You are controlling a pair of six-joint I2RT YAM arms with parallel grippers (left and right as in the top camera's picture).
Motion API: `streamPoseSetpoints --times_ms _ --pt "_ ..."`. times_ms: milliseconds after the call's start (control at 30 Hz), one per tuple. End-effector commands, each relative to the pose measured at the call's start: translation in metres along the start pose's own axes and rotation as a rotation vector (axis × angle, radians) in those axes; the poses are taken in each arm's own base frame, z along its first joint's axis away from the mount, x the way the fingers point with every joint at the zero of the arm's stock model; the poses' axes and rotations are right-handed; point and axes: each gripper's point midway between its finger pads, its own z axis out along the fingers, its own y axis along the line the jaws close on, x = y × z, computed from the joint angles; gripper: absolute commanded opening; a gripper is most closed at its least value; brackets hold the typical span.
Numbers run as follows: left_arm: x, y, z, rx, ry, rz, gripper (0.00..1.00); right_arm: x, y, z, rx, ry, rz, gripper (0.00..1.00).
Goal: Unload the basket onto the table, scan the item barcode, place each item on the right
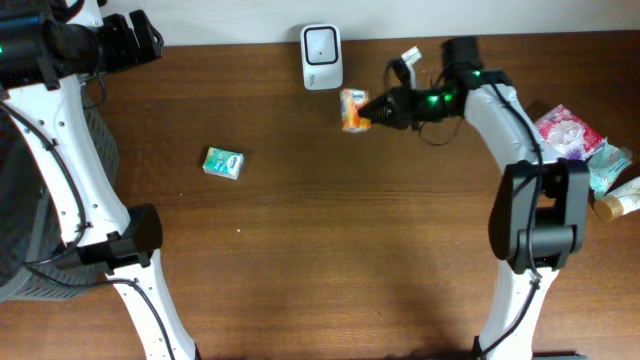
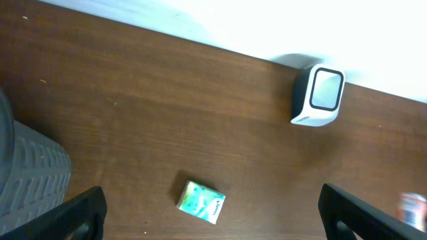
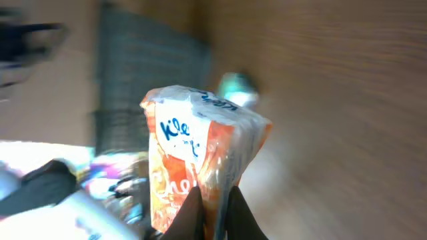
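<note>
Gripping an orange-and-white tissue pack (image 1: pixel 354 110), your right gripper (image 1: pixel 373 108) is clamped narrow on it, and in the right wrist view the two fingers (image 3: pixel 190 212) pinch the pack's lower edge, with blue lettering beginning "Kle" showing on its white top. You have the pack at the far side of the table (image 1: pixel 330 250), just right of the white barcode scanner (image 1: pixel 322 57) and slightly nearer than it, not touching it. The scanner stands at the table's far edge by the pale wall. You cannot see a barcode on the pack in any view.

Your left gripper (image 1: pixel 148 38) sits at the far left corner with its jaws spread wide and nothing between them; its wrist view looks down on a small green box (image 2: pixel 201 202) lying flat on the wood, well left of the scanner. A dark mesh bin (image 1: pixel 25 240) stands at the left edge, and a pile of packets (image 1: pixel 575 135) lies at the far right
</note>
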Motion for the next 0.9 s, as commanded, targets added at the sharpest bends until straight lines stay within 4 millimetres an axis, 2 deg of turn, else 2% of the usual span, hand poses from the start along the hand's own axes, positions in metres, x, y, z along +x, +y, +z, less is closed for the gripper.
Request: streamPoseSetpoints --times_ms 0,67,133,233,400,500,567,667,800,833,867 --pt "0.000 0.001 -0.001 -0.001 -0.001 0.010 0.99 0.005 0.047 0.000 -0.252 0.026 -0.088 0.04" --pt "0.000 0.001 -0.001 -0.001 -0.001 0.010 0.99 0.011 0.052 0.013 -0.263 0.055 -0.095 0.04" --pt "0.000 0.001 -0.001 -0.001 -0.001 0.010 0.99 0.023 0.063 0.038 -0.285 0.113 -0.116 0.04" --pt "0.000 0.001 -0.001 -0.001 -0.001 0.010 0.99 0.033 0.072 0.056 -0.301 0.155 -0.134 0.04" --pt "0.000 0.001 -0.001 -0.001 -0.001 0.010 0.99 0.026 0.067 0.047 -0.293 0.129 -0.138 0.04" --pt "0.000 0.001 -0.001 -0.001 -0.001 0.010 0.99 0.012 0.064 0.037 -0.290 0.087 -0.243 0.04" --pt "0.000 0.001 -0.001 -0.001 -0.001 0.010 0.99 0.007 0.061 0.029 -0.282 0.072 -0.220 0.04" --pt "0.000 0.001 -0.001 -0.001 -0.001 0.010 0.99 0.011 0.063 0.033 -0.281 0.095 -0.122 0.04" --pt "0.000 0.001 -0.001 -0.001 -0.001 0.010 0.99 0.017 0.067 0.043 -0.289 0.117 -0.139 0.04" --pt "0.000 0.001 -0.001 -0.001 -0.001 0.010 0.99 0.015 0.061 0.045 -0.254 0.111 -0.138 0.04" --pt "0.000 0.001 -0.001 -0.001 -0.001 0.010 0.99 0.014 0.045 0.048 -0.159 0.099 -0.119 0.04"
